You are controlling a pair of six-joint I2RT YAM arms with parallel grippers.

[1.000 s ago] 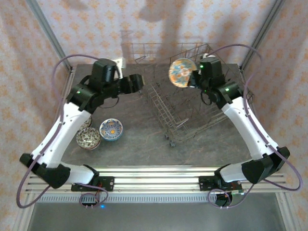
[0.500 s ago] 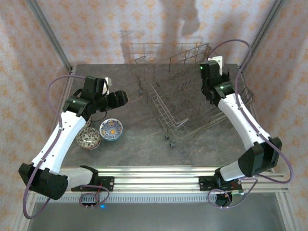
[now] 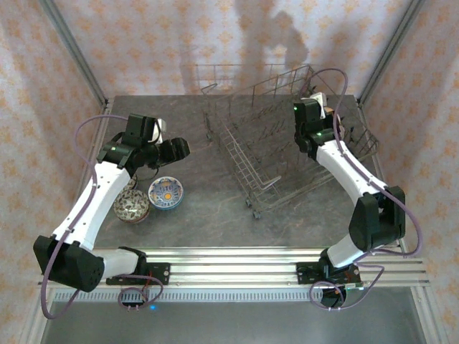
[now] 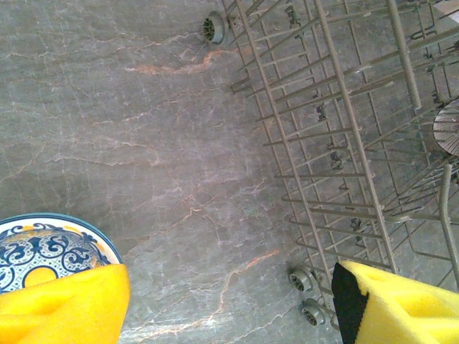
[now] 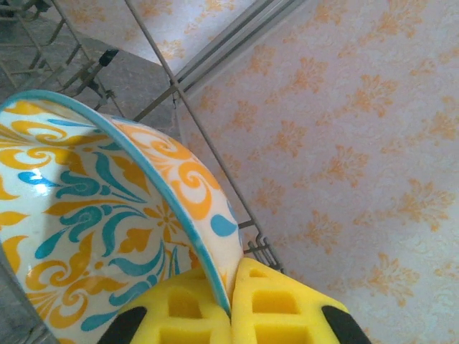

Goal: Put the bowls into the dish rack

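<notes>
Change: my left gripper (image 3: pixel 179 148) has pulled back from the dish rack (image 3: pixel 272 154), jaws apart and empty; my right gripper (image 5: pixel 229 301) has moved to the rack's far right corner | Grip: right pads clamped on the held bowl (image 5: pixel 107 215) rim | Around: blue-patterned bowl (image 3: pixel 166 193) and speckled bowl (image 3: pixel 131 206) near the table (image 3: pixel 208 215) left edge | Look: cream, orange-teal scrolls, blue rim.

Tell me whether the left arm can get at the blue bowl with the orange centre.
Probably yes. The left gripper hangs open close by the blue bowl, with bare table between them and nothing on top of it; the brown patterned bowl beside it crowds only its left side.
</notes>
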